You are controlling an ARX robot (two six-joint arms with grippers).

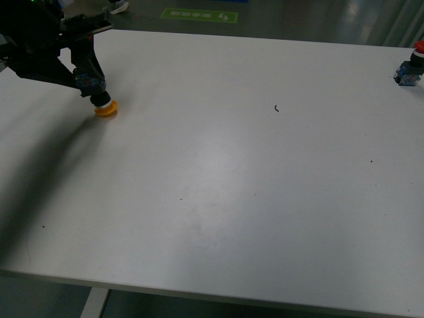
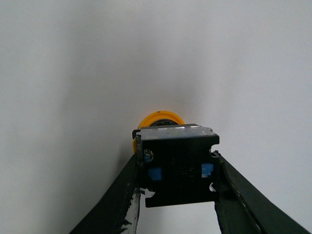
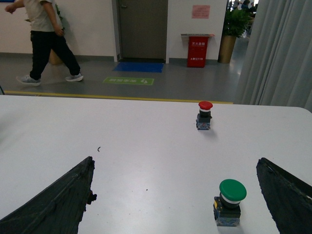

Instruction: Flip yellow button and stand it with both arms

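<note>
Tilted yellow button (image 1: 105, 108) between left fingers (image 2: 119, 197)

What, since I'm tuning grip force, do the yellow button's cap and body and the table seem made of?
The yellow button: cap looks smooth matte plastic; body likely moulded black plastic, one edge catching a highlight. The table: probably white laminate, showing a soft sheen.

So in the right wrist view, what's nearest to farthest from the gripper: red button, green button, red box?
1. Green button, close in front on the table.
2. Red button, farther back on it.
3. Red box, against the wall.
</note>
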